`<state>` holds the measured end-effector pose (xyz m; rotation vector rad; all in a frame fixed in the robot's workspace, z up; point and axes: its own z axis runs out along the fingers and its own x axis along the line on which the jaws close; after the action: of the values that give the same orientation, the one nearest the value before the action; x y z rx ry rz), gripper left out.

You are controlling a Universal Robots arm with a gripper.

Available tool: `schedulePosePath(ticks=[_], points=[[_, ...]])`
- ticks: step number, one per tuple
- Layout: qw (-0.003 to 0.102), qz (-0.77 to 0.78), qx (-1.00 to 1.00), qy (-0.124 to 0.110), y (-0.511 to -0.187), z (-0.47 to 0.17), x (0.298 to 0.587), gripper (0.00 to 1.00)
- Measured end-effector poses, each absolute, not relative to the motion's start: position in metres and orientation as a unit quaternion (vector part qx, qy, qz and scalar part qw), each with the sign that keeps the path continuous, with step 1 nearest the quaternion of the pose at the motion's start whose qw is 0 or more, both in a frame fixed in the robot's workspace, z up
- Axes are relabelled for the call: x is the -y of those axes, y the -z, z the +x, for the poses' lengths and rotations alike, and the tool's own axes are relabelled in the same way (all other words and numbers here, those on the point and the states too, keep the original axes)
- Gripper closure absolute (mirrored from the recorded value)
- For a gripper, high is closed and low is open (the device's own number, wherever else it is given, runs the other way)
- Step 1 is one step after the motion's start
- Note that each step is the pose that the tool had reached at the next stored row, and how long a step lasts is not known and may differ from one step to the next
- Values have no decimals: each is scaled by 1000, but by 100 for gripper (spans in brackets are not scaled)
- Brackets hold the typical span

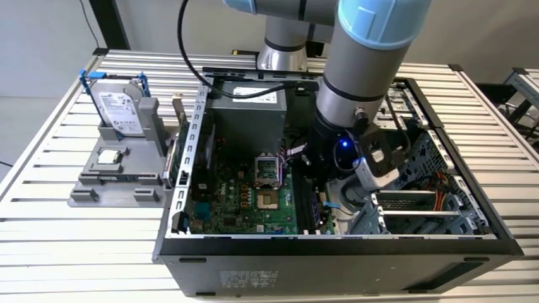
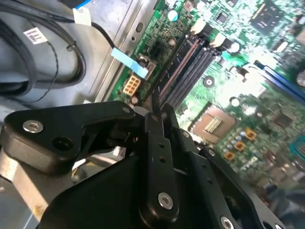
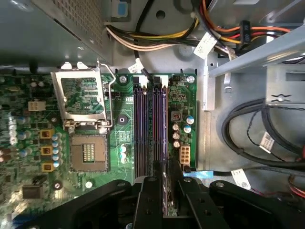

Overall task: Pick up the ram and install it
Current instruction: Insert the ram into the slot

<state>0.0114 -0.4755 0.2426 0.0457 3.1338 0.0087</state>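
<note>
We see the end effector (image 3: pixel 164 191) lowered inside the open computer case (image 1: pixel 337 243), open and holding nothing, its black fingers (image 3: pixel 148 200) right over the memory slots (image 3: pixel 151 129) of the green motherboard (image 3: pixel 28 157); in the second wrist view the fingers point from the end effector (image 2: pixel 159 121) toward those slots (image 2: pixel 188 67); on the bench (image 1: pixel 50 233), well apart, a grey holder (image 1: pixel 126 164) carries a hard drive (image 1: pixel 118 110).

1 PC case (image 1: pixel 337 252), 1 hard drive (image 1: pixel 118 107), 1 grey holder (image 1: pixel 118 183)
</note>
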Motion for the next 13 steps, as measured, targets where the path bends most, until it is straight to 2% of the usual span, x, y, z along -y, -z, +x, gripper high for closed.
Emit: schedulePosePath(ticks=[6,7,13], points=[[4,14,-1000,-3,-256,11,475,0],[4,14,-1000,-3,-256,11,475,100],[4,14,-1000,-3,-256,11,475,100]])
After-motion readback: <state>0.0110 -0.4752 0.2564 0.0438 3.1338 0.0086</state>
